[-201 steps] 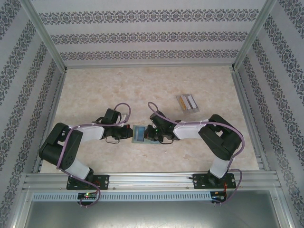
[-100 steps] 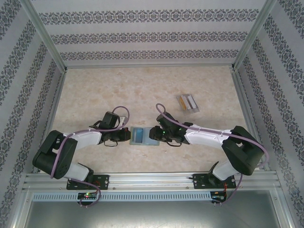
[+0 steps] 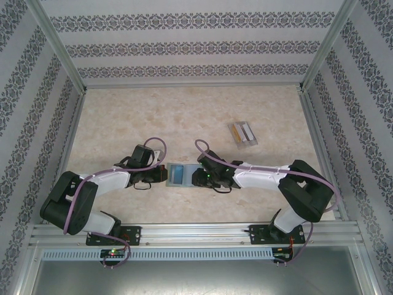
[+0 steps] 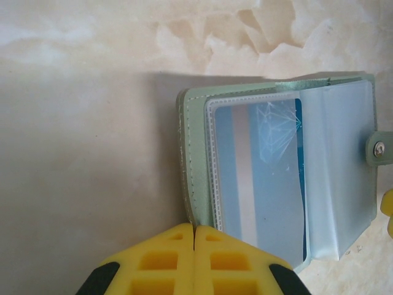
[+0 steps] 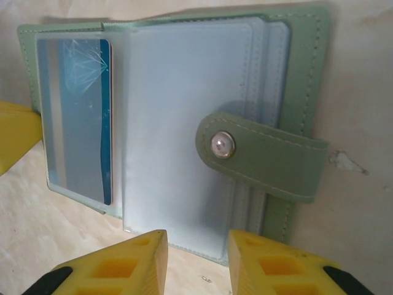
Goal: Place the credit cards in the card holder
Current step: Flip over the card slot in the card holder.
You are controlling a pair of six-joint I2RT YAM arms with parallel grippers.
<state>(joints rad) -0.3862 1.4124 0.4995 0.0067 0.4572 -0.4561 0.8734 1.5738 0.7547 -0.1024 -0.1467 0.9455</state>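
Note:
The card holder [image 3: 181, 175] lies open on the table between both grippers, green cover [image 5: 302, 74] underneath and clear sleeves on top. A blue credit card [image 5: 77, 123] sits inside the leftmost sleeve, also the blue credit card [image 4: 270, 184] in the left wrist view. The snap tab [image 5: 223, 145] lies folded over the right-hand sleeves. My left gripper [image 4: 194, 230] is shut, its tips touching the near edge of the card holder's left cover [image 4: 199, 153]. My right gripper [image 5: 196, 236] is open, just short of the sleeves' edge, with nothing between its fingers.
A clear plastic tray [image 3: 242, 133] with more cards stands at the back right, well away from both arms. Metal rails and patterned walls bound the table on all sides.
The right gripper has opened and drawn back off the card holder's right side, its elbow swinging out to the right. The left gripper stayed shut at the left edge.

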